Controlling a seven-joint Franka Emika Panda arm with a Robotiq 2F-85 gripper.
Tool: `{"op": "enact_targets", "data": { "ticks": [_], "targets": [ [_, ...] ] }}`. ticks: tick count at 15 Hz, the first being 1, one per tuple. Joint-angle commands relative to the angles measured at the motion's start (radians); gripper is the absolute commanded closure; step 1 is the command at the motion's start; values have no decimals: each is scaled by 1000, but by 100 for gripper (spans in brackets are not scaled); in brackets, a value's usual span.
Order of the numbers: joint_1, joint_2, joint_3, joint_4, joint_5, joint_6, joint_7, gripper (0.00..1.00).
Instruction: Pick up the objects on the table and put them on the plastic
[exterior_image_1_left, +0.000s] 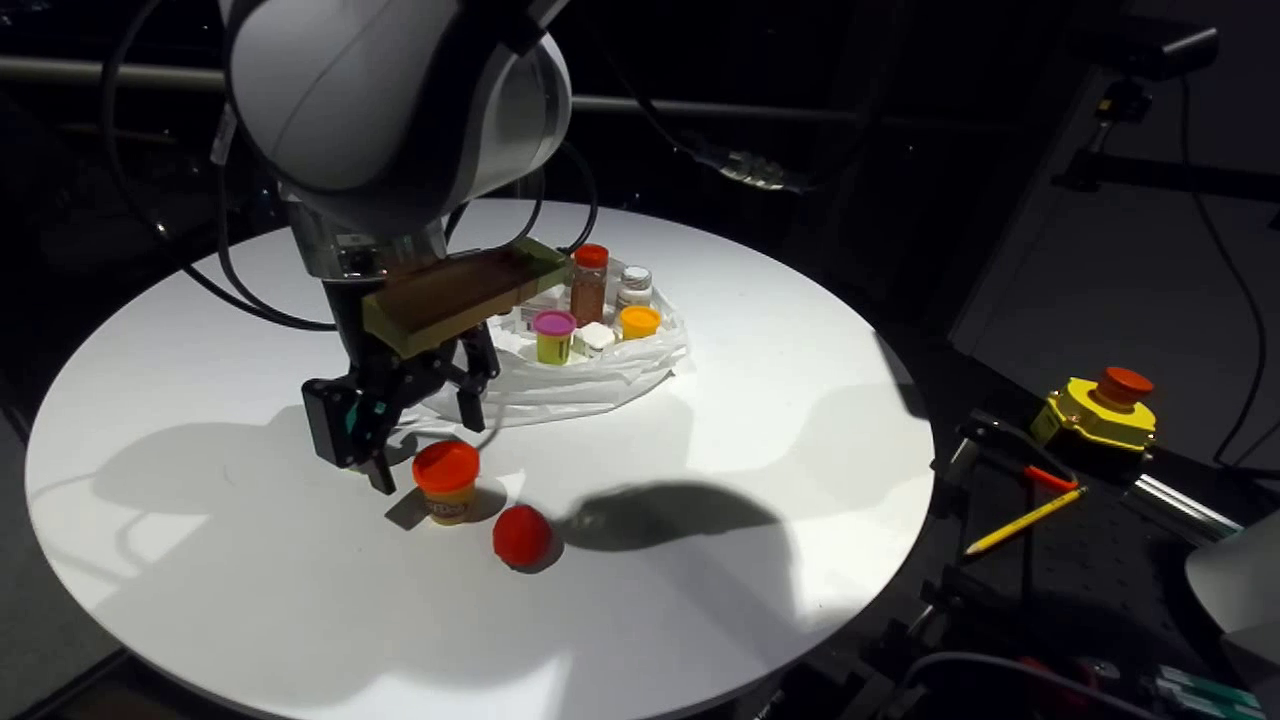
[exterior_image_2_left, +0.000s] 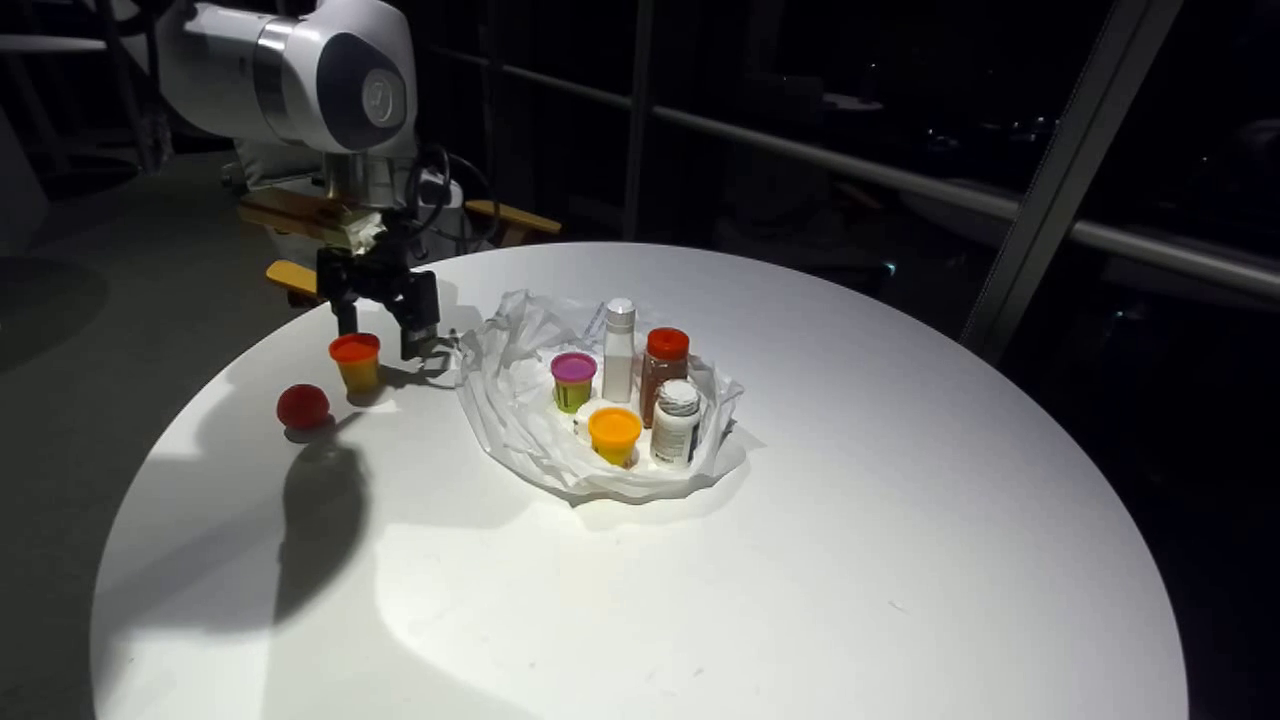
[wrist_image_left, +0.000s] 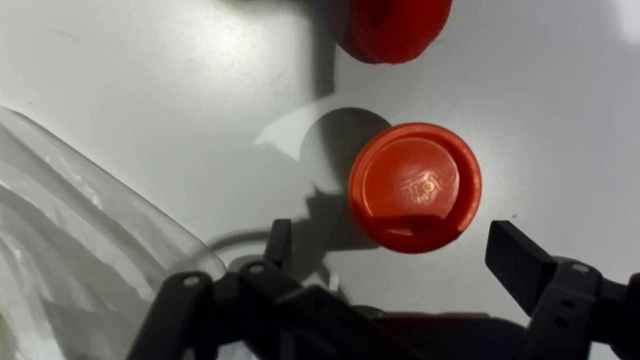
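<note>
My gripper (exterior_image_1_left: 427, 447) is open and points down close to a small tub with a red lid (exterior_image_1_left: 447, 480). In the wrist view the lid (wrist_image_left: 415, 185) lies between and just ahead of the two spread fingertips (wrist_image_left: 392, 240), apart from both. The tub (exterior_image_2_left: 358, 367) stands upright on the table. A red ball (exterior_image_1_left: 521, 536) lies beside it; it also shows in the wrist view (wrist_image_left: 397, 27), cut by the top edge. The crumpled white plastic (exterior_image_2_left: 520, 455) lies on the table on the other side of the gripper and shows in the wrist view (wrist_image_left: 80, 225).
The plastic bears several things: a purple-lidded tub (exterior_image_2_left: 573, 380), an orange-lidded tub (exterior_image_2_left: 614, 433), a red-capped bottle (exterior_image_2_left: 664, 370), a white jar (exterior_image_2_left: 676, 425), a tall white bottle (exterior_image_2_left: 619, 350) and a small white item (exterior_image_1_left: 594, 339). The round white table (exterior_image_1_left: 800, 480) carries everything.
</note>
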Motion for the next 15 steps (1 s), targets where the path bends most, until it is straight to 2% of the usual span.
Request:
{"op": "enact_targets", "data": {
  "ticks": [1, 6, 10, 11, 13, 15],
  "targets": [
    [14, 18, 11, 50, -4, -56, -15, 0],
    [57, 4, -17, 15, -22, -37, 55, 0],
    [64, 4, -29, 1, -14, -39, 111, 1],
    [63, 3, -31, -3, -11, -35, 123, 20],
    [66, -4, -37, -18, -12, -22, 148, 30],
    [75, -9, -48, -31, -18, -5, 180, 45]
  ]
}}
